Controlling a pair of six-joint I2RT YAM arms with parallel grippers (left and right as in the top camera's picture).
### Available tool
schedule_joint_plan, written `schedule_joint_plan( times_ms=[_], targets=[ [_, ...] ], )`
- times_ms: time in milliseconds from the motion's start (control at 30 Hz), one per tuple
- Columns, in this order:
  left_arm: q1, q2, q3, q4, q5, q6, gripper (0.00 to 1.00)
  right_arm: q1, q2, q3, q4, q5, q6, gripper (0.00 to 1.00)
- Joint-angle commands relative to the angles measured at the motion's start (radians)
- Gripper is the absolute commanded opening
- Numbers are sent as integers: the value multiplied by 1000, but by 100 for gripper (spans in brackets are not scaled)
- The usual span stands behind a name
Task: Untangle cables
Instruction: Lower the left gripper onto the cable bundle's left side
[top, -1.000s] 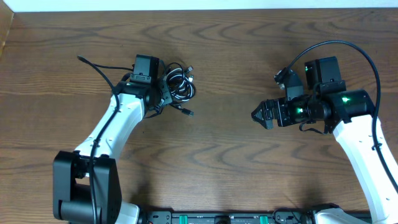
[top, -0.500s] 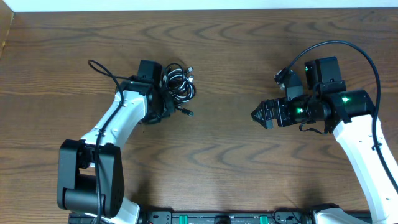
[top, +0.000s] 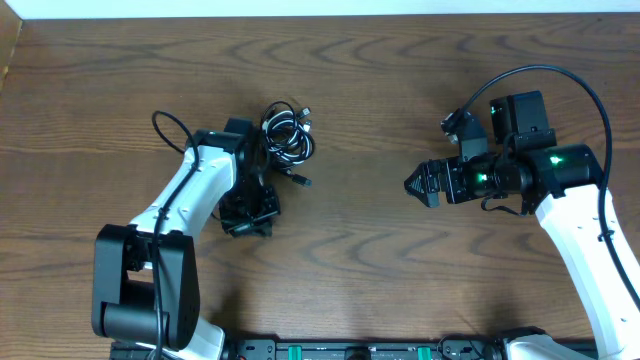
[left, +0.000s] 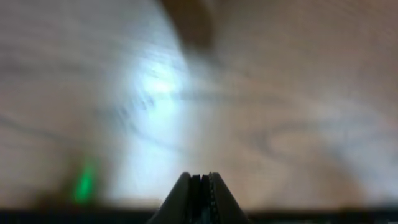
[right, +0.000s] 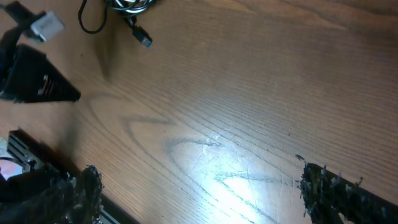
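The cables (top: 287, 135) lie as a tangled bundle of thin black and pale cords at the back left of the wooden table, with one loose plug end (top: 300, 180) trailing toward the front. In the right wrist view the bundle (right: 127, 5) and plug (right: 143, 40) sit at the top edge. My left gripper (top: 248, 222) is shut and empty, in front of and left of the bundle, clear of it; the left wrist view (left: 200, 180) shows only blurred table. My right gripper (top: 412, 185) is open and empty, far right of the bundle, pointing left, as the right wrist view (right: 199, 186) confirms.
The left arm's own thick black wire (top: 165, 125) loops out to the left of its wrist. The left gripper (right: 40, 81) appears at the left edge of the right wrist view. Bare wood (top: 350, 120) lies between the two arms.
My left gripper has drawn back from the cable bundle toward the front of the table, swinging its wrist round. The bundle stays where it was. The right arm has not moved.
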Motion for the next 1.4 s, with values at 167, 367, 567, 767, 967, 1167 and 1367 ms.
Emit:
schedule_joint_plan(
  times_ms=[167, 367, 567, 767, 967, 1167, 1367],
  targets=[
    [-2, 8, 8, -161, 98, 77, 8, 3, 5, 17, -1, -1, -8, 99],
    [0, 8, 8, -101, 71, 76, 30, 3, 5, 17, -1, -1, -8, 99],
    [1, 7, 8, 27, -63, 76, 78, 3, 5, 17, -1, -1, -8, 99],
    [1, 4, 9, 220, -111, 77, 78, 3, 5, 17, -1, -1, -8, 99],
    [1, -11, 9, 430, -241, 76, 70, 3, 5, 17, -1, -1, -8, 99],
    [0, -10, 9, 511, -310, 76, 49, 3, 5, 17, -1, -1, -8, 99],
    [0, 6, 6, 528, -310, 74, 49, 3, 5, 17, -1, -1, -8, 99]
  ],
)
